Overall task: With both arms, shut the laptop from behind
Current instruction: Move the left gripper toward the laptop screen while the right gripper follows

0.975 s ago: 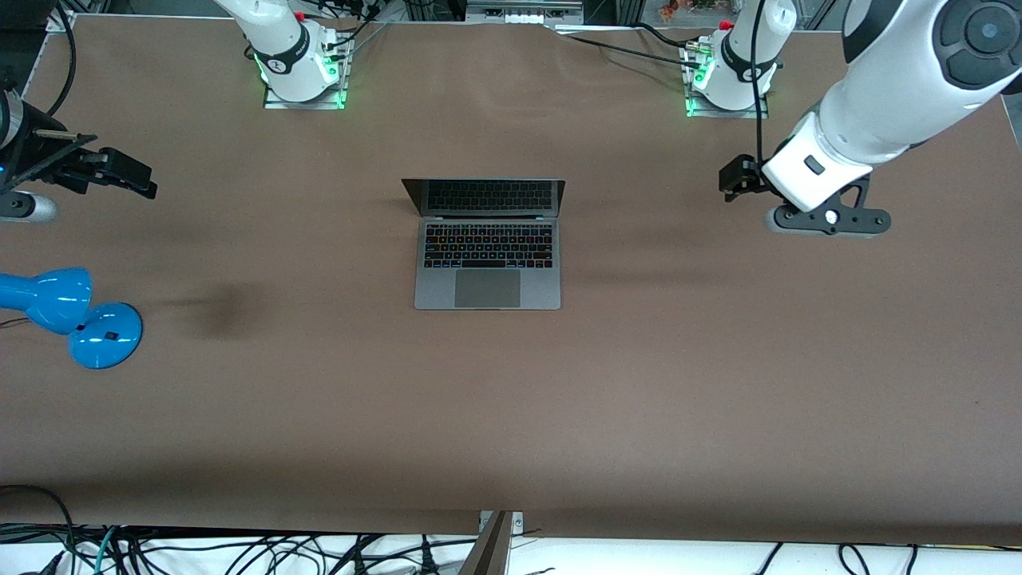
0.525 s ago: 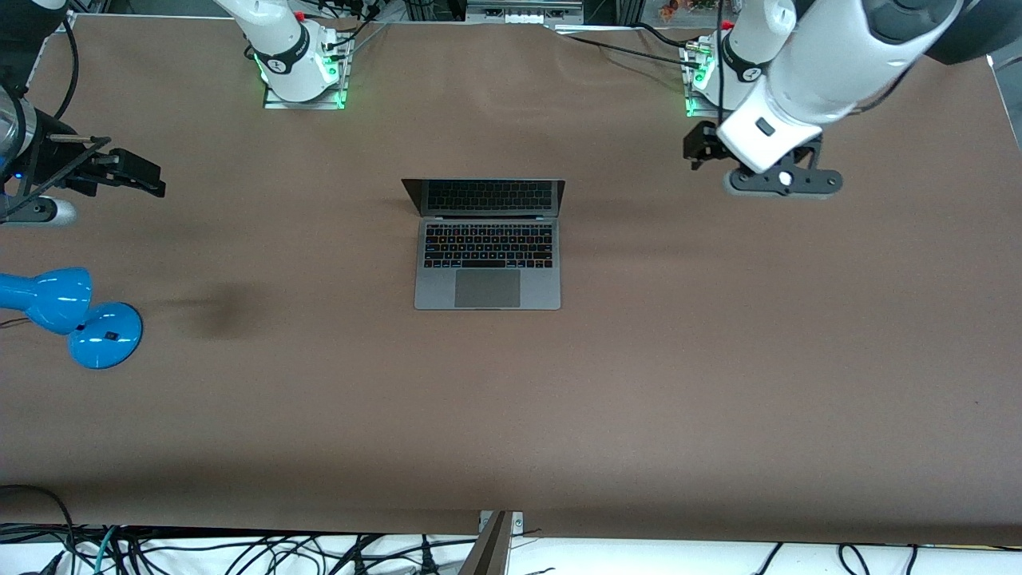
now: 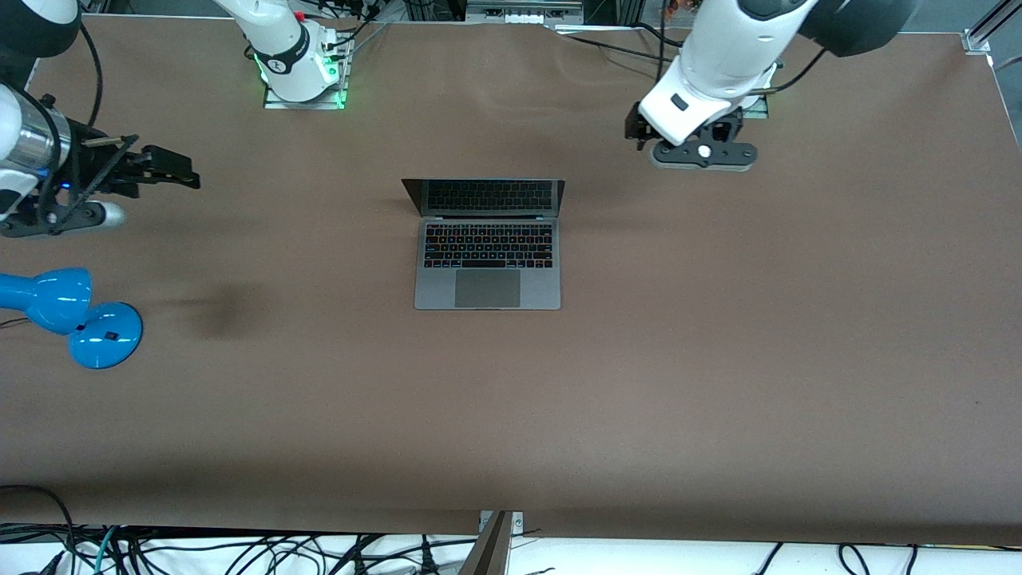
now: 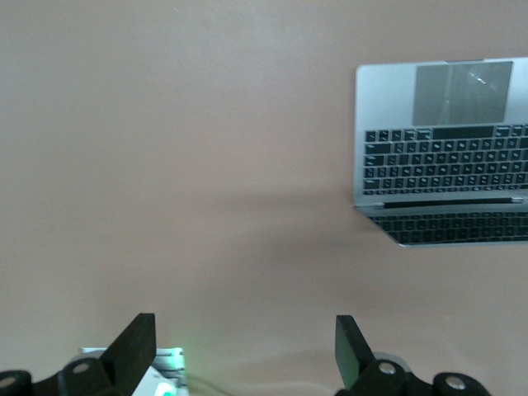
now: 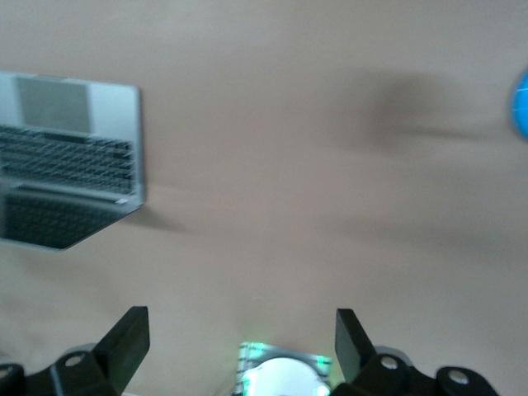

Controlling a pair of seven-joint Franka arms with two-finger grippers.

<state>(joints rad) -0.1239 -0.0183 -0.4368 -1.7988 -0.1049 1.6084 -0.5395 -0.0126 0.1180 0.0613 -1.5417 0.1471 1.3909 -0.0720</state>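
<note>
In the front view we see the laptop point(image 3: 487, 243) lying open near the middle of the brown table point(image 3: 718, 359), its base flat and its screen raised toward the robots' bases. Nothing touches it. The left gripper point(image 3: 639, 132) hangs over the table toward the left arm's end, well apart from the laptop and close to that arm's own base. The right gripper point(image 3: 172, 168) is over the table's edge at the right arm's end, also well apart from the laptop. From this view we cannot tell how far either pair of fingers is spread. A blue desk lamp point(image 3: 76, 315) lies on the table at the right arm's end, nearer to the front camera than the right gripper. We see no container on the table.

In the left wrist view we see the left gripper point(image 4: 243, 351) with its two fingers point(image 4: 136, 346) spread wide and nothing between them. The laptop point(image 4: 445, 153) shows with keyboard and trackpad exposed, apart from the fingers, on the bare table point(image 4: 165, 165).

In the right wrist view, the right gripper point(image 5: 239, 346) likewise has its fingers point(image 5: 351, 338) released and holds nothing. The open laptop point(image 5: 70, 157) shows here too, clear of the fingers, and a sliver of the blue desk lamp point(image 5: 522, 103) shows at the frame's edge.
</note>
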